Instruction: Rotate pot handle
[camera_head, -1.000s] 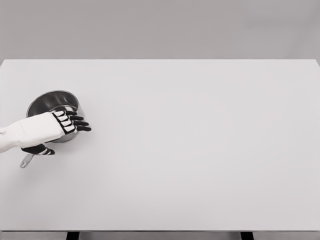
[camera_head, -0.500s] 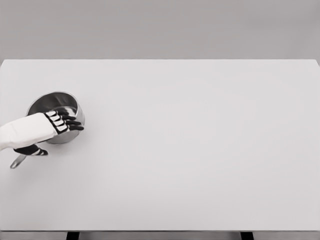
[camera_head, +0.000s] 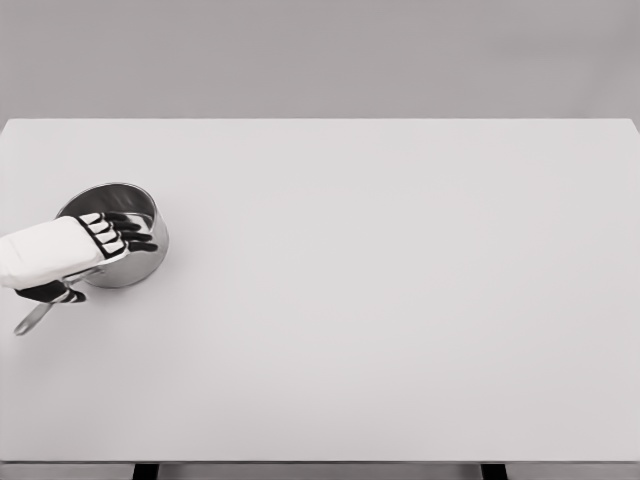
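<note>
A steel pot (camera_head: 143, 260) stands on the white table (camera_head: 400, 300) near its left edge. Its thin handle (camera_head: 30, 319) points toward the lower left. My left hand (camera_head: 105, 240) comes in from the left edge and lies over the pot's near rim. The black fingers (camera_head: 132, 234) stretch flat across the pot's opening. The thumb (camera_head: 52, 292) hangs below the palm, beside the handle where it meets the pot. The handle runs under the palm, and contact there is hidden. My right arm is out of view.
The table's left edge lies close to the handle tip. Two dark table legs (camera_head: 146, 471) show below the front edge.
My left hand has drawn back to the left, its fingers now over the pot's inside. The handle tip has swung further left, toward the table edge.
</note>
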